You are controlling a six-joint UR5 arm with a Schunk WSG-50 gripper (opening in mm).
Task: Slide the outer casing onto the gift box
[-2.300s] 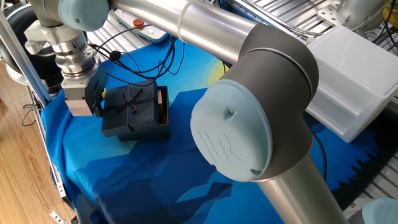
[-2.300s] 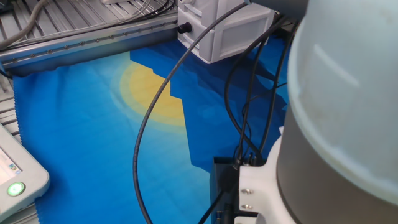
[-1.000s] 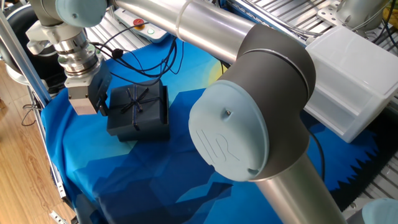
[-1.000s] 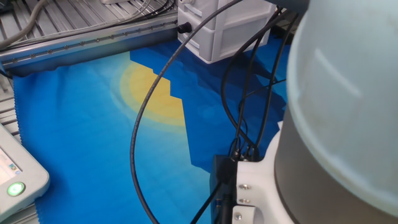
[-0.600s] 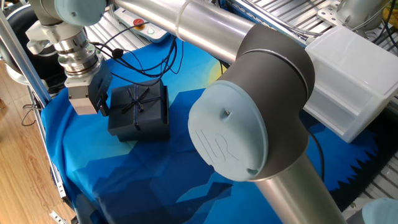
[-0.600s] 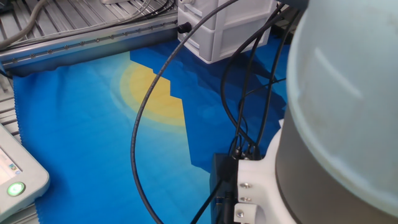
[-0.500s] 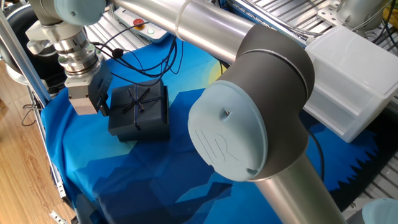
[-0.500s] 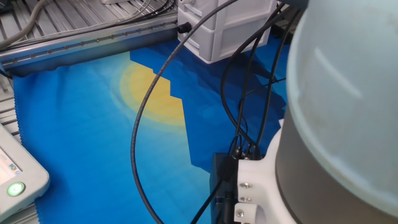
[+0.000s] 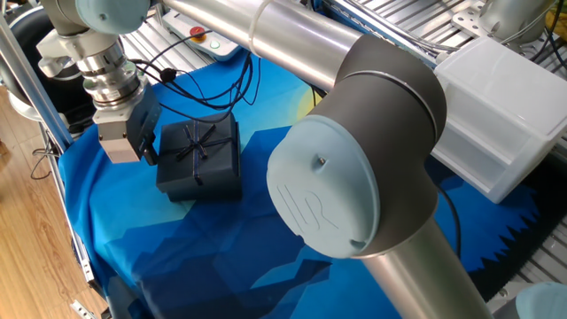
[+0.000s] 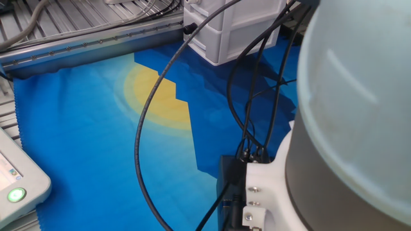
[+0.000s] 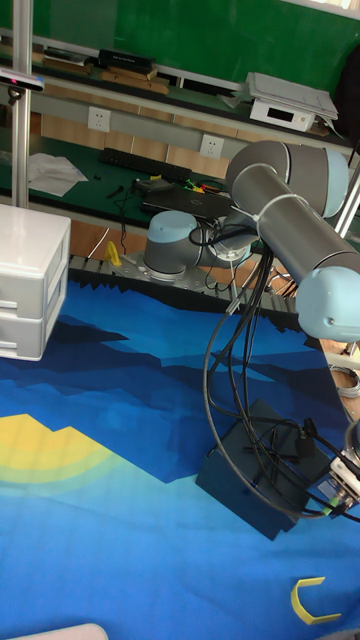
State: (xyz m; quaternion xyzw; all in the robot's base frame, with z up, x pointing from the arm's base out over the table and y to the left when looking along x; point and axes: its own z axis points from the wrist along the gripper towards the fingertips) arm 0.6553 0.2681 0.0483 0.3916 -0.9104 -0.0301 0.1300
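Observation:
In one fixed view the outer casing (image 9: 199, 155), dark navy with a thin ribbon cross and bow, lies on the blue cloth. It covers the gift box, of which no tan inside shows. My gripper (image 9: 144, 142) hangs slightly tilted at the casing's left side, its dark fingers (image 9: 140, 128) pressed against that edge. The fingers read as one dark block, so the gap between them is hidden. The tall fixed view has the casing (image 11: 262, 470) at lower right and the gripper (image 11: 325, 490) at its right edge. The arm blocks both in the other fixed view.
A large white plastic drawer unit (image 9: 505, 115) stands at the cloth's far side, and shows too (image 11: 30, 285) (image 10: 225, 29). A small yellow hook (image 11: 312, 600) lies on the cloth near the casing. Black cables (image 10: 144, 135) trail over the cloth. A grey device with a green light (image 10: 16, 189) sits at one edge.
The gripper and casing have moved right together. The tan strip of the gift box that showed at the casing's right end 2.3 s ago is now covered.

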